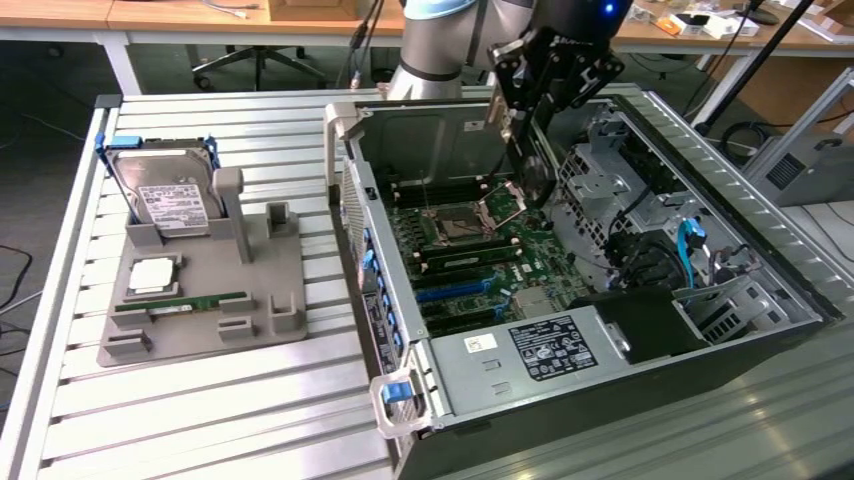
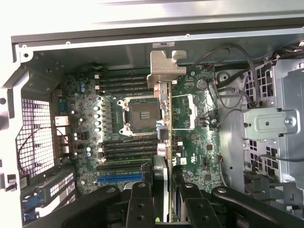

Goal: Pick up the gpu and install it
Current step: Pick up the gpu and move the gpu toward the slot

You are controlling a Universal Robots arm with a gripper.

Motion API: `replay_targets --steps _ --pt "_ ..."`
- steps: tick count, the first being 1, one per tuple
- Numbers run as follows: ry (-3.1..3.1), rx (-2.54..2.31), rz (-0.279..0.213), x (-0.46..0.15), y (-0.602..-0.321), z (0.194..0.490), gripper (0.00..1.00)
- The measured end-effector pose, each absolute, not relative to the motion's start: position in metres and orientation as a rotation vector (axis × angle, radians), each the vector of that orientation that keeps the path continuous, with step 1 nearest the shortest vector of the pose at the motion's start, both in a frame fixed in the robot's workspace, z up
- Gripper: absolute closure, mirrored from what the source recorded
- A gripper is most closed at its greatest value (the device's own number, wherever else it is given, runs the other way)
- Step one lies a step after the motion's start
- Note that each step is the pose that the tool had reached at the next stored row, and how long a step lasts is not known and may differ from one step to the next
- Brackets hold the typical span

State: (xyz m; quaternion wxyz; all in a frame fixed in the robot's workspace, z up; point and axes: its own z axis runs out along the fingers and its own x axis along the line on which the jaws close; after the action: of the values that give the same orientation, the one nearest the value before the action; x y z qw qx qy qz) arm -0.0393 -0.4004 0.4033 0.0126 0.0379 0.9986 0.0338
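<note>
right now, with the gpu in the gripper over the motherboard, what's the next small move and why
Probably shift the gpu, held edge-on in the gripper, across toward the blue expansion slot without lowering it: it hangs beside the cpu socket, not over that slot.

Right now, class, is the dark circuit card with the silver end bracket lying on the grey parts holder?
No, the hand grips the card edge-on over the green motherboard inside the case.
</note>
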Motion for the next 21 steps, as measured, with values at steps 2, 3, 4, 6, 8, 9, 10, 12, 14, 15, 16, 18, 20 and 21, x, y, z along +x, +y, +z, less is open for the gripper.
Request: replay_targets --steps 2,3,4,6,8,9,10,12,14,15,16,18,20,21 --pt "3.112 0.118 0.105 -0.0392 -0.4004 0.4027 0.73" --pt "3.112 0.118 0.105 -0.0393 -0.4004 0.4023 0.73" --pt "3.112 0.118 0.105 -0.0393 -0.4004 0.4021 0.73" --pt "3.112 0.118 0.105 -0.0393 -0.4004 0.4013 0.73" --pt "3.112 0.118 0.105 -0.0393 -0.4004 0.4007 0.73" --pt "3.112 0.118 0.105 -0.0393 -0.4004 0.4005 0.73" --pt "3.112 0.118 0.105 -0.0393 -0.4005 0.4003 0.73" --pt "3.112 0.118 0.105 -0.0393 -0.4005 0.3997 0.73" --pt "3.112 0.118 0.105 -0.0393 -0.4005 0.3989 0.73" --pt "3.112 0.118 0.105 -0.0393 -0.4005 0.3986 0.73" --pt "3.112 0.118 0.105 -0.0393 -0.4005 0.3984 0.73" --pt "3.112 0.118 0.105 -0.0392 -0.4006 0.3978 0.73" --pt "3.112 0.118 0.105 -0.0393 -0.4006 0.3971 0.73" --pt "3.112 0.118 0.105 -0.0393 -0.4006 0.3969 0.73"
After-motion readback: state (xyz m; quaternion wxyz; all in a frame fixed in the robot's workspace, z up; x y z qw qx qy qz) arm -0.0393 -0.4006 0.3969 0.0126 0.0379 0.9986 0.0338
